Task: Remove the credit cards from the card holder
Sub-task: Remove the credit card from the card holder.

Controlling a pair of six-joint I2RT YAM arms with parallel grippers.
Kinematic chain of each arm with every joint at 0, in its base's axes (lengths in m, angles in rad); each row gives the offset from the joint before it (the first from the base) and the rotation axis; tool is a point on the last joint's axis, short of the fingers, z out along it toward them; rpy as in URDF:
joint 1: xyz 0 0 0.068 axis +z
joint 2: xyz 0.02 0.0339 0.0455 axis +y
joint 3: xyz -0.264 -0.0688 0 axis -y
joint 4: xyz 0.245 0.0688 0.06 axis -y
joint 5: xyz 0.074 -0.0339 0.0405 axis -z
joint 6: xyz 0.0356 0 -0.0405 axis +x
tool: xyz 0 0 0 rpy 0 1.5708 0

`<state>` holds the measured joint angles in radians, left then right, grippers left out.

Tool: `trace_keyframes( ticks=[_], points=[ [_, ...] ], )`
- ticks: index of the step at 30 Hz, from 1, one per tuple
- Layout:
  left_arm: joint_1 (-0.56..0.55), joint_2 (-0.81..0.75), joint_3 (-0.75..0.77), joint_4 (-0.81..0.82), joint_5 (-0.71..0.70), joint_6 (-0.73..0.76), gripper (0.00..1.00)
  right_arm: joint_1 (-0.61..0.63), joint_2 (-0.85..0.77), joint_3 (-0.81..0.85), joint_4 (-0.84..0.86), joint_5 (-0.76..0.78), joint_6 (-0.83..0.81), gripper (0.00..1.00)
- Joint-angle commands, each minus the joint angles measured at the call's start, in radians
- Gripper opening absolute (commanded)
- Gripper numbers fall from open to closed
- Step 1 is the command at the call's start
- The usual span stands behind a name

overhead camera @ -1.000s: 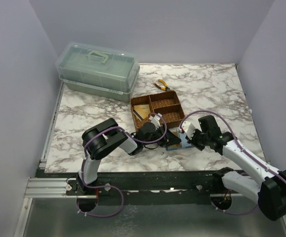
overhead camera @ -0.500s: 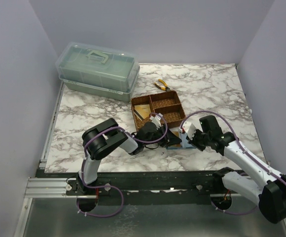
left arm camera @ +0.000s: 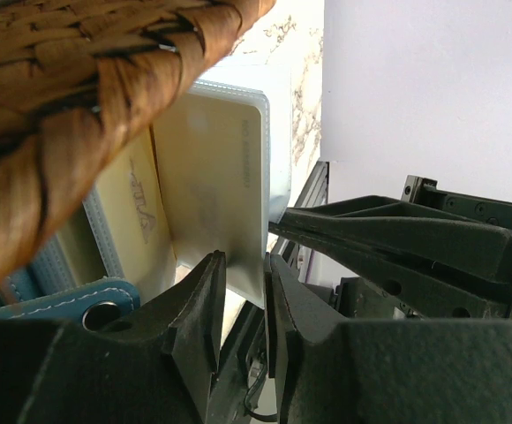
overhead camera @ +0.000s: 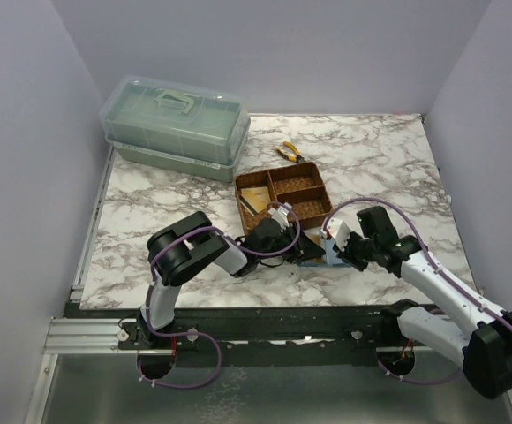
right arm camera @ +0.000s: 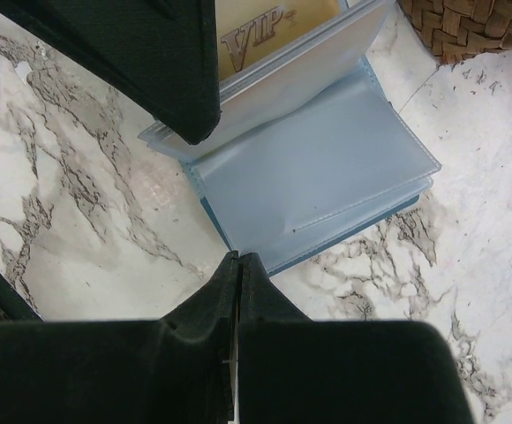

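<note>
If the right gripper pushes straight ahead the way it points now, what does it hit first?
The card holder: its near edge lies right at the shut right gripper, perhaps touching it.

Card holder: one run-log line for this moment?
left gripper: shut on card holder's clear sleeve | right gripper: shut, tip at card holder edge | card holder: lying open

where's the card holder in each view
Top external: card holder low centre, between the two arm tips.
Left wrist: card holder at lower left, its blue edge below the woven tray.
Right wrist: card holder fills the centre, lying open.
Shared landmark: woven tray, beside it in all three.
</note>
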<state>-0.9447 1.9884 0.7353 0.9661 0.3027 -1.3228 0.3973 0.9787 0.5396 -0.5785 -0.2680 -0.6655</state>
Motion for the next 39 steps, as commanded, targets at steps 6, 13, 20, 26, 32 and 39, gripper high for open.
trace_keyframes(
  ticks=[6,13,20,26,32,39],
  points=[
    [-0.018,0.040,-0.001,-0.152,0.035,0.011,0.29,-0.005,0.013,0.023,-0.002,-0.002,0.001,0.03],
    [-0.017,0.023,-0.007,-0.176,0.022,0.015,0.29,-0.013,0.008,0.022,0.014,0.068,0.025,0.11],
    [-0.017,0.011,-0.007,-0.203,0.020,0.025,0.29,-0.015,-0.005,0.045,0.004,0.049,0.030,0.36],
    [-0.017,0.005,0.002,-0.215,0.023,0.029,0.29,-0.014,0.008,0.121,0.026,0.041,0.046,0.75],
    [-0.017,0.000,0.012,-0.234,0.021,0.034,0.29,-0.014,-0.010,0.177,-0.005,-0.070,0.000,0.84],
    [-0.017,-0.020,0.015,-0.246,0.018,0.042,0.33,-0.015,-0.044,0.064,0.021,-0.330,-0.238,0.90]
  ],
)
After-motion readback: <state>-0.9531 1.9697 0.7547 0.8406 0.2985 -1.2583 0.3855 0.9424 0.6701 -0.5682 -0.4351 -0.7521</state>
